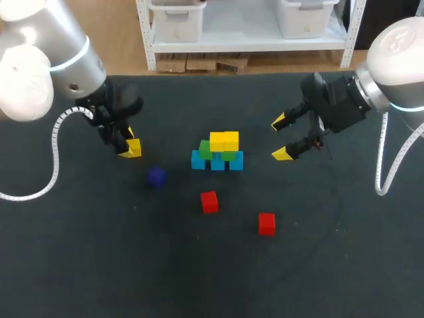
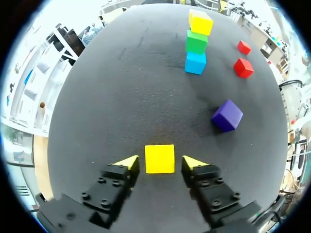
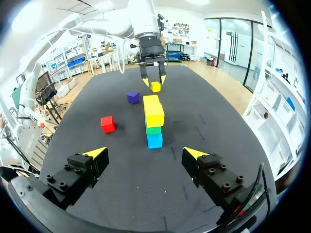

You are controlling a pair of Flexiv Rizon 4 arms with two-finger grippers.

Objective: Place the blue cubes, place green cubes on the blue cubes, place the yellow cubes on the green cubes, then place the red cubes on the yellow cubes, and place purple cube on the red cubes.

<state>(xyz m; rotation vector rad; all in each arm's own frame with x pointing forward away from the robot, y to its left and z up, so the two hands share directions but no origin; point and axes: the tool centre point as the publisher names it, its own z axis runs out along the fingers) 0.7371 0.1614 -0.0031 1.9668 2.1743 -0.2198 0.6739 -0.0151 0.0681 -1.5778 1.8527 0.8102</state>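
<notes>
A loose yellow cube (image 2: 159,158) lies on the dark table between the fingers of my left gripper (image 2: 160,164). The gripper is open, with a thin gap showing on each side of the cube. In the head view this gripper (image 1: 127,147) hangs low at the left. At the table's middle stands the stack: blue cubes (image 1: 217,161) at the base, green cubes (image 1: 213,151) on them, yellow cubes (image 1: 224,140) on top. A purple cube (image 1: 156,176) and two red cubes (image 1: 209,201) (image 1: 266,223) lie loose in front. My right gripper (image 1: 281,138) is open, right of the stack, holding nothing.
The right wrist view shows the stack (image 3: 154,121) straight ahead of its wide-open gripper (image 3: 146,155), with the left gripper (image 3: 154,80) beyond it. A white cable (image 1: 54,159) loops from the left arm over the table's left side.
</notes>
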